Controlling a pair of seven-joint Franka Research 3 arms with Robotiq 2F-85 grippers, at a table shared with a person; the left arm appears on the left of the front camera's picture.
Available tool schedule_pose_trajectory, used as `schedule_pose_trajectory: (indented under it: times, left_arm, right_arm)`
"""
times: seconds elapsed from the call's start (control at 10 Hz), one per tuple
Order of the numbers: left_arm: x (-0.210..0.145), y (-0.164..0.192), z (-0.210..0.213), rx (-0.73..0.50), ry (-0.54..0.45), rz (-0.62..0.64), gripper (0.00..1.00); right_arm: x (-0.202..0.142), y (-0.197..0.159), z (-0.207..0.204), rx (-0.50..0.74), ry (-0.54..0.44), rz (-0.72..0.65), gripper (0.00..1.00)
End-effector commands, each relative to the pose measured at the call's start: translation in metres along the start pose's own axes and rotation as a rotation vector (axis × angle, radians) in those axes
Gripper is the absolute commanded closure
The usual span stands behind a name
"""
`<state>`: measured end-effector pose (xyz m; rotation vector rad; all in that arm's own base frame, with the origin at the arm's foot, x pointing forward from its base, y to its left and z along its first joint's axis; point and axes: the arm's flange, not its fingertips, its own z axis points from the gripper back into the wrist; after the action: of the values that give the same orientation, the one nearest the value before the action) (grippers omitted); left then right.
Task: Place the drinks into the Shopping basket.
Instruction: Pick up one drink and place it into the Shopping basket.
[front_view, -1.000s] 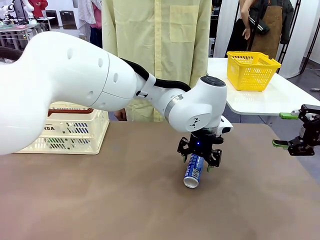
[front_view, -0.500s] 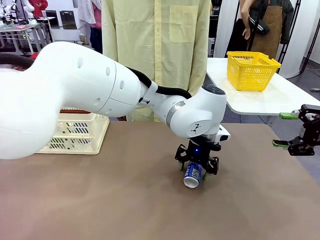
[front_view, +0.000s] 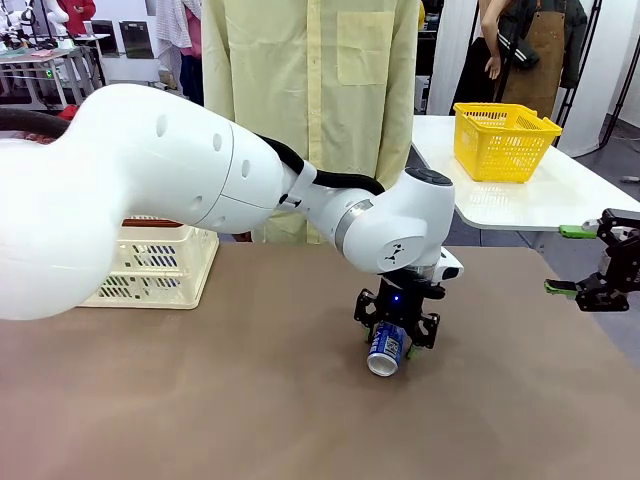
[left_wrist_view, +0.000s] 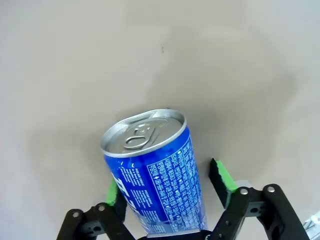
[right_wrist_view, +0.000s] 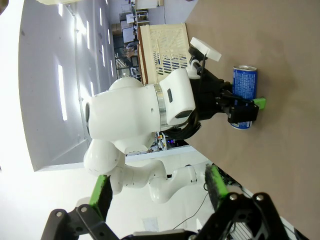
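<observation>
A slim blue can with white print and a silver pull-tab top lies on its side on the brown tabletop. The left gripper straddles it, its fingers spread, one pad clear of the can. The right gripper hangs spread and empty, well apart.
</observation>
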<state>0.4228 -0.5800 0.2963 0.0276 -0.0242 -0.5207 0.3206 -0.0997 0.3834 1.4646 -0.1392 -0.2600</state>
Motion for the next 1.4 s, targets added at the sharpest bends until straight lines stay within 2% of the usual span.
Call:
schedule_pose_trajectory:
  times: [0.0,0.6,0.8,1.0,1.1,1.3]
  left_arm:
    - [0.0,-0.002,-0.003,0.027,0.005,0.016,1.0]
    - [-0.006,0.0,0.007,0.001,-0.026,0.03,1.0]
    - [-0.013,0.004,0.016,-0.08,0.024,0.03,1.0]
    - [-0.026,0.01,0.032,-0.185,0.042,0.01,1.0]
    - [-0.033,0.015,0.042,-0.191,0.032,0.04,1.0]
    - [-0.067,0.041,0.093,-0.193,-0.023,0.074,1.0]
  right_arm:
    - [0.001,0.004,-0.001,0.01,-0.012,-0.006,0.0]
    - [0.001,0.004,-0.001,0.01,-0.012,-0.006,0.0]
    - [0.001,0.004,-0.001,0.01,-0.012,-0.006,0.0]
    - [0.001,0.004,-0.001,0.01,-0.012,-0.006,0.0]
    - [0.001,0.004,-0.001,0.01,-0.012,-0.006,0.0]
    - [0.001,0.004,-0.001,0.01,-0.012,-0.006,0.0]
